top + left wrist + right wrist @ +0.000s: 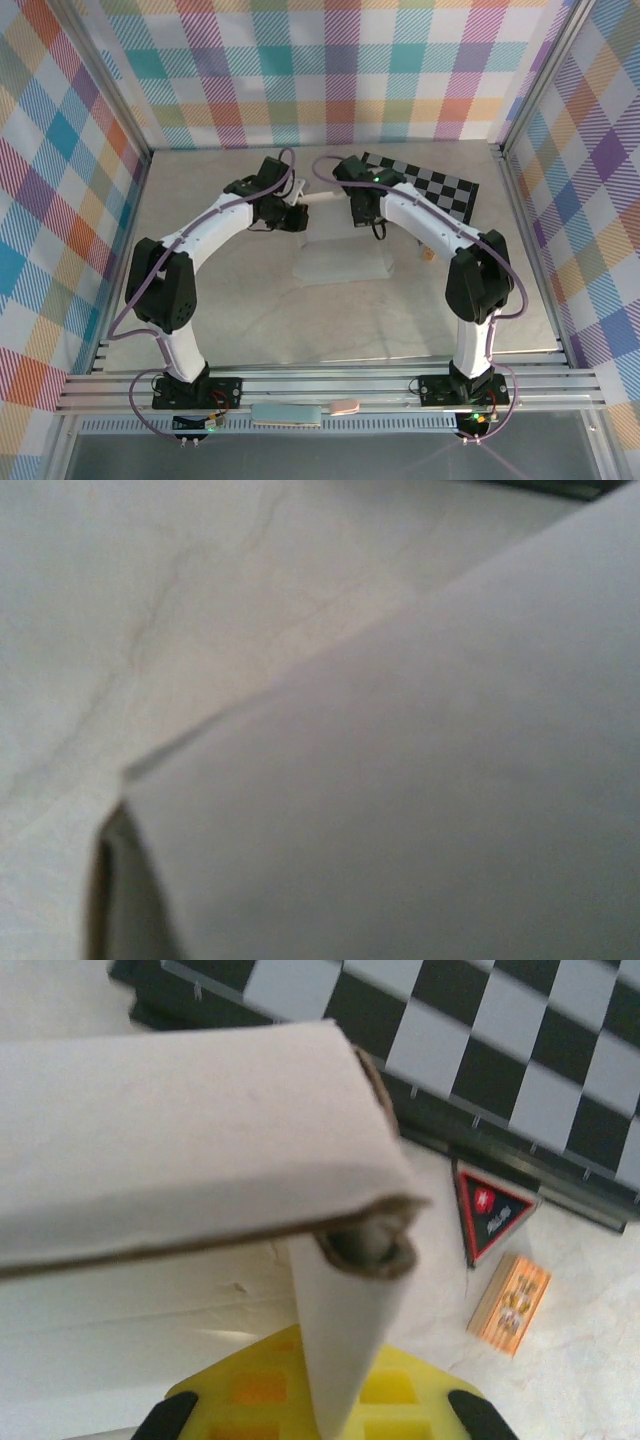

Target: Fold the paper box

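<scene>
Top external view shows us the paper box (340, 262) lying left of the chequered board (430, 188), with one flap raised between the left gripper (292, 216) and the right gripper (368, 215). We cannot tell whether the left gripper clamps it. We judge folding well along, as the box's walls are formed.
</scene>
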You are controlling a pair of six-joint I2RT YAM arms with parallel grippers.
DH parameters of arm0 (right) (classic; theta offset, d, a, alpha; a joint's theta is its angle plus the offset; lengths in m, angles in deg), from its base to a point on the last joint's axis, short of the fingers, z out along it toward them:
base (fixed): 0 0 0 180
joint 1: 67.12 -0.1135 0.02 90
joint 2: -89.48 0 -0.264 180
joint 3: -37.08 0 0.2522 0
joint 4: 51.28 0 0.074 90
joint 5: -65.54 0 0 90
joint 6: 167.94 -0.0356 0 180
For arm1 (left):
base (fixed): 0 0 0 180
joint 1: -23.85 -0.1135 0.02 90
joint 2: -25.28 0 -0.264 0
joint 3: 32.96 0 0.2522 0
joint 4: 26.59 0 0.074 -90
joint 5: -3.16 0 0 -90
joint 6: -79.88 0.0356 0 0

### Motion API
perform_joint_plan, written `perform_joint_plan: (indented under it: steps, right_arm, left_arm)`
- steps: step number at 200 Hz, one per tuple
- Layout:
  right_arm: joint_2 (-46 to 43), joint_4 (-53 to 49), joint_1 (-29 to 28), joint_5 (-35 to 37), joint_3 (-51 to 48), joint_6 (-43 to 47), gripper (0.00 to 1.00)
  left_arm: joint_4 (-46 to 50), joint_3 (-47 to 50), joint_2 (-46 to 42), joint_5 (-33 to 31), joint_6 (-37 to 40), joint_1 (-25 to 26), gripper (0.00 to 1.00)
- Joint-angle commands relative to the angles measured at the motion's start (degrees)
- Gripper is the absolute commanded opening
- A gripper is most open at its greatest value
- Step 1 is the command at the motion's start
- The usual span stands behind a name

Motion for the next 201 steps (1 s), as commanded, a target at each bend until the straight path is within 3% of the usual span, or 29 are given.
perform_joint_plan:
  steps: [1, 59, 116, 171, 201]
  right_arm:
    - [0.2, -1.9, -1.4, 1.7, -2.2, -5.3, 0.0]
    - [4.7, -1.5, -1.4, -3.2, -5.5, -6.1, 0.0]
    - [6.1, -1.5, -1.4, -5.2, -6.3, -5.4, 0.0]
    - [6.1, -1.0, -1.4, -6.2, -6.5, -5.0, 0.0]
    - [5.3, -0.4, -1.5, -6.5, -7.4, -5.2, 0.0]
  left_arm:
    - [-4.6, 4.4, -1.0, -4.4, -3.2, 0.2, 0.06]
    - [-11.7, 11.6, 0.6, -0.9, -5.1, 0.3, 0.18]
    - [-16.6, 15.8, -1.4, -0.5, -5.6, 0.2, 0.23]
    - [-16.7, 15.3, 0.9, 1.1, -5.9, -0.1, 0.2]
    - [-16.7, 15.1, 1.5, 0.4, -6.2, -0.1, 0.1]
